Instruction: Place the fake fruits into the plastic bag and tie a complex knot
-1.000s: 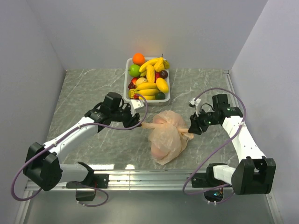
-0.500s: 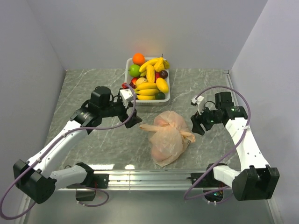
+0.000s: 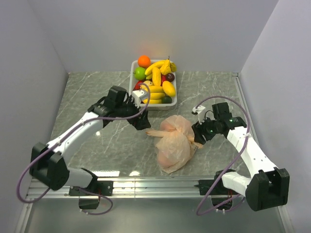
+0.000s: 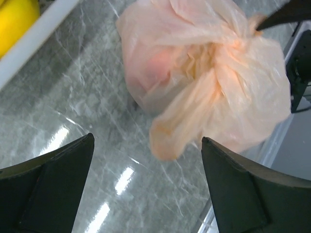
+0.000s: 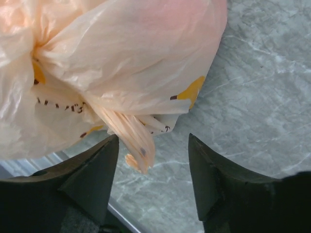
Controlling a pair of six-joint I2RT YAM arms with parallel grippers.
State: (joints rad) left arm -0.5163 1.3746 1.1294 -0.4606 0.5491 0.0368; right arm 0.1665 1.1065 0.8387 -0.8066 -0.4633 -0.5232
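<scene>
The peach plastic bag (image 3: 174, 141) lies tied on the table with fruit inside. Its knot (image 3: 187, 136) sits at the upper right with handle ends sticking out both ways. My left gripper (image 3: 144, 123) is open just left of the bag's left handle end (image 4: 171, 138), which lies free beyond the jaws. My right gripper (image 3: 197, 134) is open at the bag's right side, with the right handle end (image 5: 133, 141) lying loose between the jaws. The bag shows in the left wrist view (image 4: 204, 73) and the right wrist view (image 5: 112, 63). More fake fruits (image 3: 156, 82) lie in the white tray (image 3: 173, 101).
The tray stands at the back centre, close behind the left gripper; its rim shows in the left wrist view (image 4: 34, 46). The table's metal front rail (image 3: 155, 182) runs below the bag. Grey walls close in both sides.
Both grippers let go of the handle ends and drew back, then the right came in again. The left gripper has risen a little; the right is about where it was.
</scene>
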